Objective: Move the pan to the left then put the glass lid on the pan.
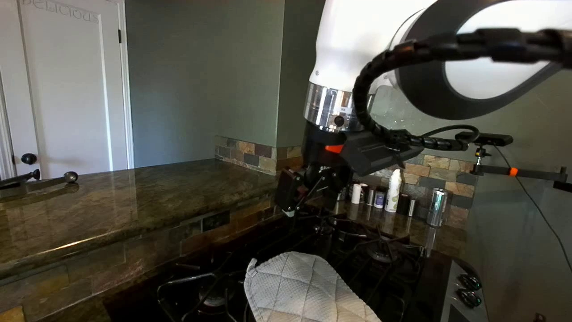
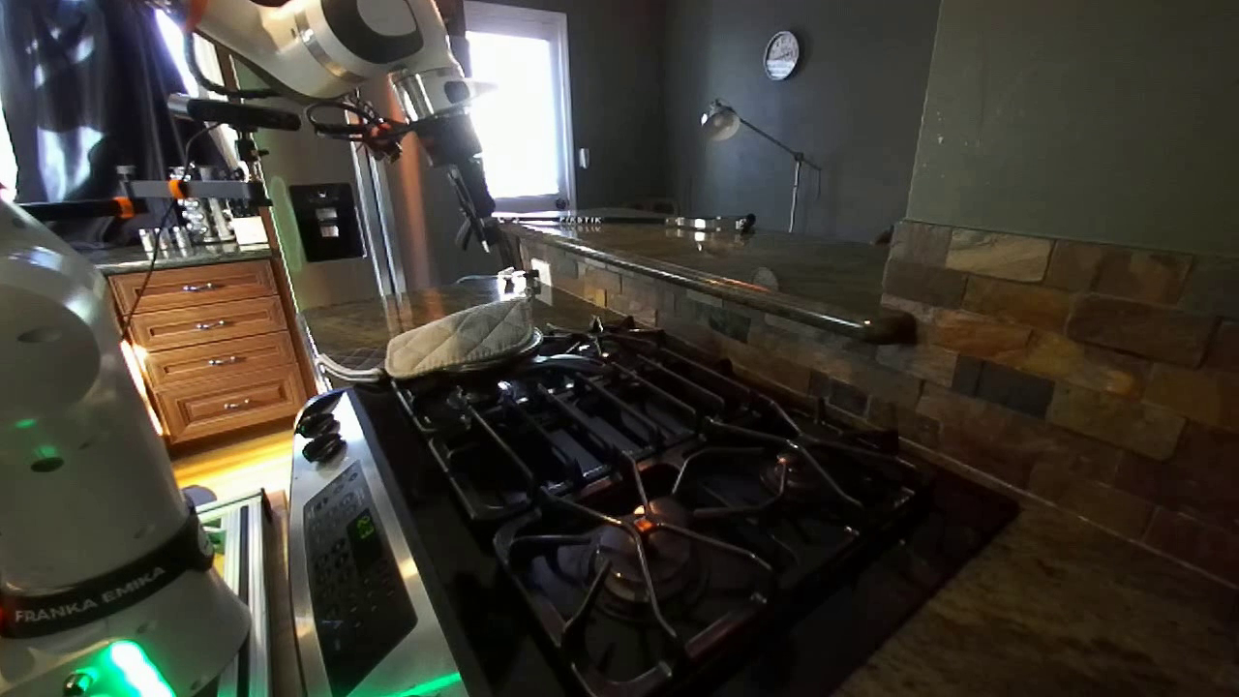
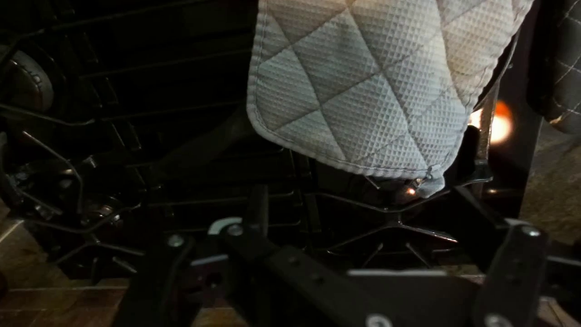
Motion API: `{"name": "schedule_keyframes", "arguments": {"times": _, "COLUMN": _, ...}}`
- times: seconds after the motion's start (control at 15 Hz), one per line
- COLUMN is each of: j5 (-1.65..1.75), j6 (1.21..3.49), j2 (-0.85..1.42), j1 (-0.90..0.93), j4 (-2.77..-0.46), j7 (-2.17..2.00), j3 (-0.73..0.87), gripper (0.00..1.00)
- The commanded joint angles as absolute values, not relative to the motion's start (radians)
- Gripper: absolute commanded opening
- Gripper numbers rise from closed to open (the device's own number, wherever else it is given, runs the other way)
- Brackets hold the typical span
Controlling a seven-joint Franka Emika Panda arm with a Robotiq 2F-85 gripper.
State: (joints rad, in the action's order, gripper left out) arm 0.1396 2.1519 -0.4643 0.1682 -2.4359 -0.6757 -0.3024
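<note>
A whitish quilted cloth piece, shaped like an oven mitt, lies on the near end of the stove; it also shows in an exterior view and the wrist view. A thin dark curved rim, perhaps the pan's, shows beneath its edge and in the wrist view. The rest is hidden under the cloth. I see no clear glass lid. My gripper hangs above the stove, apart from the cloth, also visible in an exterior view. In the wrist view its fingers are spread with nothing between them.
Black burner grates cover the stovetop. A raised stone counter and tiled wall run along its back. A steel canister and white bottle stand at the far end. A dark quilted piece lies beside the cloth.
</note>
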Motion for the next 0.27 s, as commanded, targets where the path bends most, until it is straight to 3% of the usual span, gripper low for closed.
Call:
{"name": "schedule_keyframes", "arguments": {"times": 0.0, "j5": 0.129, "j6": 2.150, "j2": -0.467, "j1": 0.153, "j4": -2.433, "j7": -0.662, "j3": -0.314, "gripper": 1.00}}
{"name": "schedule_keyframes", "arguments": {"times": 0.2, "j5": 0.126, "j6": 2.150, "j2": -0.467, "j1": 0.153, "j4": -2.433, "j7": -0.657, "j3": -0.313, "gripper": 1.00}}
